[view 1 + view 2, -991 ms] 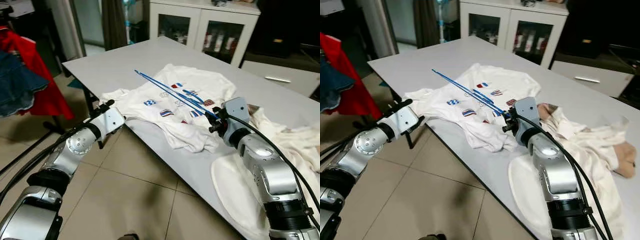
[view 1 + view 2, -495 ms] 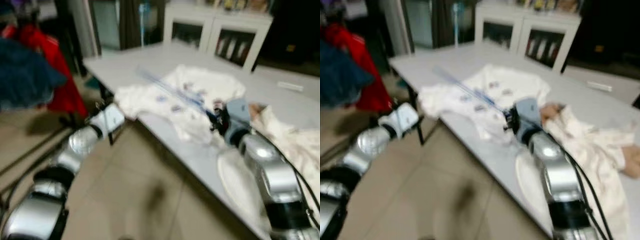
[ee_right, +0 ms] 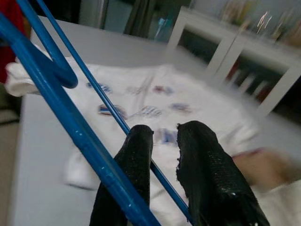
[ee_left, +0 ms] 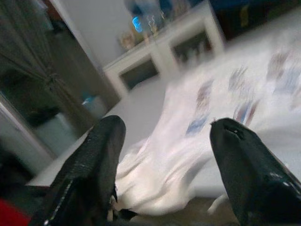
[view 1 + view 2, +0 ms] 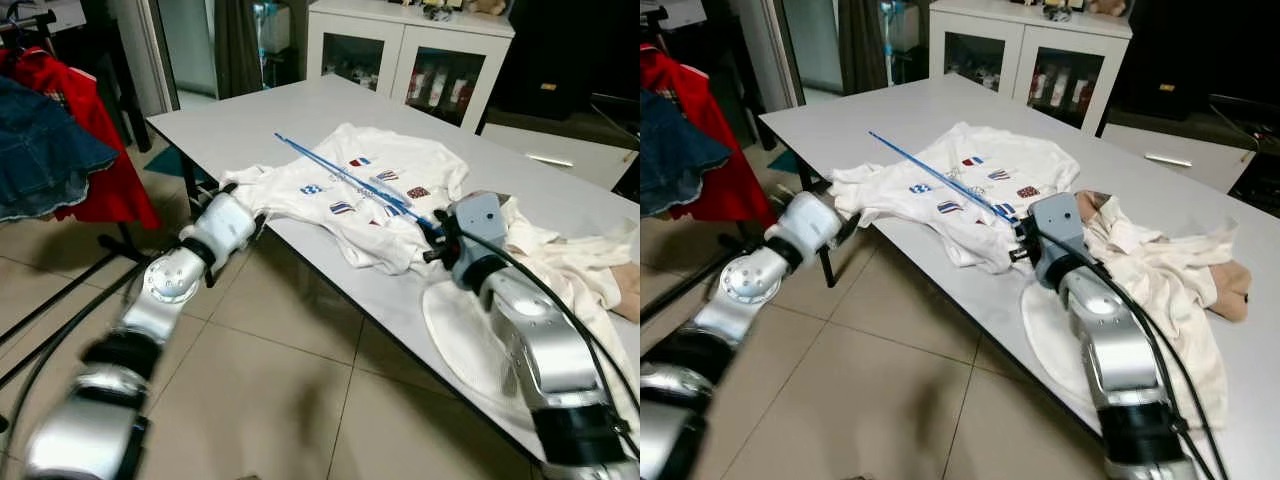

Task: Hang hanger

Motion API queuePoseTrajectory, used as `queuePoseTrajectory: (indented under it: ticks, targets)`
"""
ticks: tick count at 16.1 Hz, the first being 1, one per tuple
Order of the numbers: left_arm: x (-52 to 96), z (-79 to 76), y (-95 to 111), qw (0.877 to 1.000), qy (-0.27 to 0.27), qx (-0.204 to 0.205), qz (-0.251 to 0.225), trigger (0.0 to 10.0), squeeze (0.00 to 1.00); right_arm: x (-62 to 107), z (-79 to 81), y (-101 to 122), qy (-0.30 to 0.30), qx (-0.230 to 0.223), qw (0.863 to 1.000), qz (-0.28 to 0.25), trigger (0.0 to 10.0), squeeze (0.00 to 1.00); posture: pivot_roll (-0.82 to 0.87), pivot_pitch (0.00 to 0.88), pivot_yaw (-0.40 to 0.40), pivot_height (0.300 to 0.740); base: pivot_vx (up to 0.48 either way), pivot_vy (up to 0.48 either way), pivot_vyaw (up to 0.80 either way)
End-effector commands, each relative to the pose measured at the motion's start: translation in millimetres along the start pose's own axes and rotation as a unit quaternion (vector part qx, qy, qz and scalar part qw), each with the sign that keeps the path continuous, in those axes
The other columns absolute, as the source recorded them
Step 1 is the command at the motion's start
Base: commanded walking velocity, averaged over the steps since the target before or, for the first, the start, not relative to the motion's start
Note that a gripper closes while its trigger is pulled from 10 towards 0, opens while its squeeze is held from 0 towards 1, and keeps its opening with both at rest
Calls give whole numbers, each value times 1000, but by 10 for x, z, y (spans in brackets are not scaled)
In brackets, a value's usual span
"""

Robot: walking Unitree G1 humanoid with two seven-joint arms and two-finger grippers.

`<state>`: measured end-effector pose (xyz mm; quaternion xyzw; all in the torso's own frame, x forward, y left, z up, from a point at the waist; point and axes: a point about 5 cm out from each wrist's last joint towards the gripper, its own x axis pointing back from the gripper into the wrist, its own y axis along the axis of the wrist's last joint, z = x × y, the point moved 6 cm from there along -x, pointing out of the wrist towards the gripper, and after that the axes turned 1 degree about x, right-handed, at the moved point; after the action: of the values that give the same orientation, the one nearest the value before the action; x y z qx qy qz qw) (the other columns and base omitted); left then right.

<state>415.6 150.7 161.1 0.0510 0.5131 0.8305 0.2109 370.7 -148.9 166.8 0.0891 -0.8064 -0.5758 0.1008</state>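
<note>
Right pincer [image 5: 437, 238] sits over the near edge of the counter [image 5: 240, 125], fingers pressed together on one end of the blue hanger [image 5: 345, 183]; right wrist view shows the wire running between and past the black fingertips [image 3: 141, 136]. Hanger sticks out away from the robot, low over the white printed T-shirt [image 5: 370, 185], far tip reaching past the shirt's far edge. Can't tell if it touches the cloth.

Left pincer [image 4: 164, 136] is spread, nothing in it, held off the counter's left corner just beside the shirt's hanging sleeve.

More pale clothes [image 5: 570, 275] heaped on the counter to the right. Farther left, a red garment [image 5: 95, 140] and a denim piece [image 5: 40, 150] hang on what looks like a rack; likely the hang target. White cabinet [image 5: 410, 60] at the back.

Step in hand, my read: lay the hanger on the white T-shirt.
- Lower it gently onto the shirt, wire could snag the fabric and drag it off.
- Grip is at one end, so the long free end will swing; turn slowly.
- Hook orientation is unclear from here.
</note>
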Motion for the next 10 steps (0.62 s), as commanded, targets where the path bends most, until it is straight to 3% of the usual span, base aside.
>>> queuePoseTrajectory:
  ticks: [1,3,4,6,10]
  targets:
    - [44,35,-1,998,6,66,-9,10000,0,39,-8,95,-10,64,998,-24,10000,0,48,46,-10,740,0,0,0]
    - [80,-24,-23,994,5,106,-11,10000,0,73,-8,32,-15,141,990,-18,10000,0,49,51,-12,740,0,0,0]
    - [112,-91,-52,990,7,140,-10,10000,0,86,-8,1,-17,157,987,-14,10000,0,50,54,-13,740,0,0,0]
    - [135,-145,-66,987,9,157,-11,10000,0,78,-30,19,-27,151,988,-15,10000,0,51,55,-15,740,0,0,0]
    - [226,-379,-85,979,16,205,-11,10000,0,38,-256,51,-96,138,986,-14,10000,0,57,58,-19,740,0,0,0]
